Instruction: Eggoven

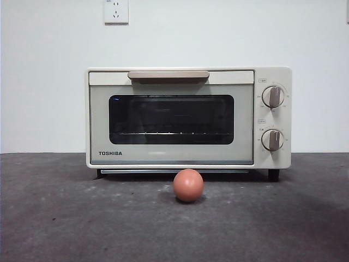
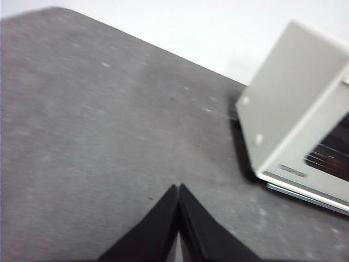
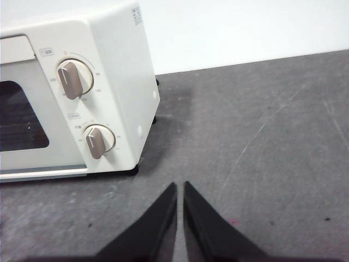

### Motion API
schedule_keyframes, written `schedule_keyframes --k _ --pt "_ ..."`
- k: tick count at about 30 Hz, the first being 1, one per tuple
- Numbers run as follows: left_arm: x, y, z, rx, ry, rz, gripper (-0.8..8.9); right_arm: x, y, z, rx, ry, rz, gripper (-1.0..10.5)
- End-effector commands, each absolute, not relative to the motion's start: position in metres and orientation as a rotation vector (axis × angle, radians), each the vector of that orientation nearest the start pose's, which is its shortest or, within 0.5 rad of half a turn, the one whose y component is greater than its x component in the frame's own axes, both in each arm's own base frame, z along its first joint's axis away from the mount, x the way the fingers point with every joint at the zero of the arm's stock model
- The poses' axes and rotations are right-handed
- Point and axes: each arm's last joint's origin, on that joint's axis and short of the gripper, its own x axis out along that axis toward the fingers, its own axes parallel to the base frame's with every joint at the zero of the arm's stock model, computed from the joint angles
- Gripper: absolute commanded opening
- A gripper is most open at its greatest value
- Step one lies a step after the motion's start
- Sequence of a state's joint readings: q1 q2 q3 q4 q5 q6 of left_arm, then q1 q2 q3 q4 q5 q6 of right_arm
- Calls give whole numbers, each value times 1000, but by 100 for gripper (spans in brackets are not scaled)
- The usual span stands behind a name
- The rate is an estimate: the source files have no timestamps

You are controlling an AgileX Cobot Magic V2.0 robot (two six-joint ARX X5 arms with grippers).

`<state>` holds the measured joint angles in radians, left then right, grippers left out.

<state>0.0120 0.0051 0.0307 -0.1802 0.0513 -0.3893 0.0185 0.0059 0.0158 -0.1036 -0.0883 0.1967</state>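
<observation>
A reddish-brown egg (image 1: 188, 185) lies on the dark grey table just in front of the cream TOSHIBA toaster oven (image 1: 188, 117). The oven door is closed, with its tan handle (image 1: 168, 75) along the top and two knobs (image 1: 272, 96) on the right. My left gripper (image 2: 178, 188) is shut and empty over the table, off the oven's left side (image 2: 283, 103). My right gripper (image 3: 180, 186) is shut and empty, off the oven's knob side (image 3: 82, 98). Neither gripper shows in the front view. The egg is barely in both wrist views, at the edge.
The grey table (image 1: 65, 218) stretches to both sides of the oven. A white wall with a socket (image 1: 116, 11) stands behind.
</observation>
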Motion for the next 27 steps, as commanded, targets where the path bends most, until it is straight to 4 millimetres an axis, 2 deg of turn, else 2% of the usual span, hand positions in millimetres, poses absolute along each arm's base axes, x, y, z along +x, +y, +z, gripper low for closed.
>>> schedule_keyframes --k 1,4,8,12,18,27 --pt "96 -2 148 -443 201 -52 6 96 6 158 240 117 138 4" --pt "94 -3 153 -503 212 -92 6 96 6 161 334 120 159 4" --pt "90 -6 167 -560 228 -169 6 92 7 174 392 105 179 4" --pt "85 -7 190 -562 227 -215 6 85 7 197 396 131 183 4" --pt "84 -11 229 -541 265 -353 6 79 9 242 384 167 240 4" --pt "98 -16 273 -430 513 -549 6 87 16 293 276 437 440 4"
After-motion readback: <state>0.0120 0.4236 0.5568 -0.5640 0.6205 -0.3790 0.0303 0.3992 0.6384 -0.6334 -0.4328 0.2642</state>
